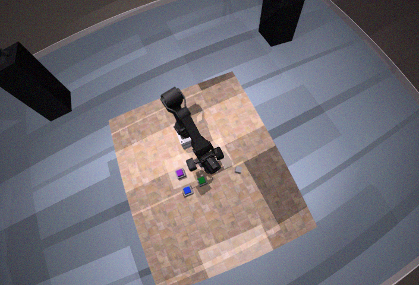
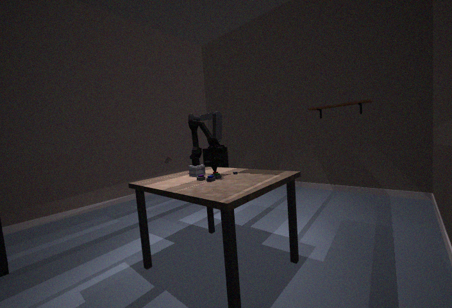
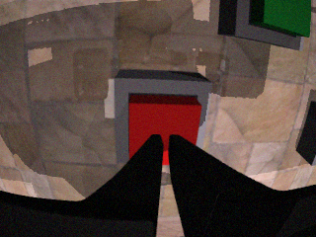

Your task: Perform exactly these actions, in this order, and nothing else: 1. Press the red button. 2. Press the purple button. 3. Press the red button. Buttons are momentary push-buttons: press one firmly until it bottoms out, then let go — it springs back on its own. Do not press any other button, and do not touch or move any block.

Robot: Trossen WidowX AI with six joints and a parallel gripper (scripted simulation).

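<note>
The red button [image 3: 165, 121] in its grey housing fills the middle of the wrist view. My gripper [image 3: 164, 144] [image 1: 212, 168] [image 2: 215, 169] is shut and empty, and its fingertips rest on the near edge of the red cap. In the top view the gripper hides the red button. The purple button [image 1: 180, 173] [image 2: 200, 176] lies to the right of the gripper. The green button [image 1: 201, 180] [image 3: 279, 0] [image 2: 217, 175] lies close in front of it.
A blue button [image 1: 187, 190] [image 2: 210, 178] lies beyond the green one. A small grey block [image 1: 238, 169] [image 2: 234, 172] lies to the left of the gripper. The arm's grey base [image 1: 184, 141] [image 2: 196, 169] stands behind the buttons on the wooden table [image 1: 189, 235] [image 2: 233, 188].
</note>
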